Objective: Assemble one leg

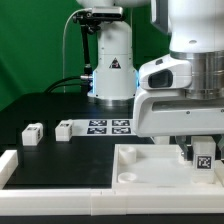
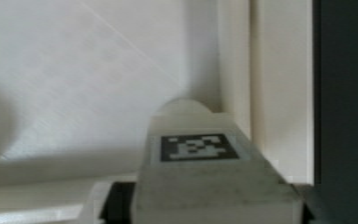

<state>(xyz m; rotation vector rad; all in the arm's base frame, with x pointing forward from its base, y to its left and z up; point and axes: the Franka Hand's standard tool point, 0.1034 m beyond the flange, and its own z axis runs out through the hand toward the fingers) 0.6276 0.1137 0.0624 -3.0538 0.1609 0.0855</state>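
Observation:
My gripper (image 1: 201, 146) is shut on a small white leg (image 1: 204, 157) with a black-and-white tag, and holds it upright at the right side of the large white tabletop panel (image 1: 145, 160). I cannot tell whether the leg touches the panel. In the wrist view the leg (image 2: 197, 150) fills the middle between my dark fingers (image 2: 130, 200), its tag facing the camera. The panel's surface (image 2: 87, 90) and a raised edge (image 2: 247, 60) lie behind it. Two more white legs (image 1: 33, 133) (image 1: 64, 129) lie on the black table at the exterior view's left.
The marker board (image 1: 110, 126) lies behind the panel, in front of the arm's base (image 1: 112, 70). A white L-shaped frame (image 1: 20, 168) runs along the front and the exterior view's left. A green backdrop stands behind.

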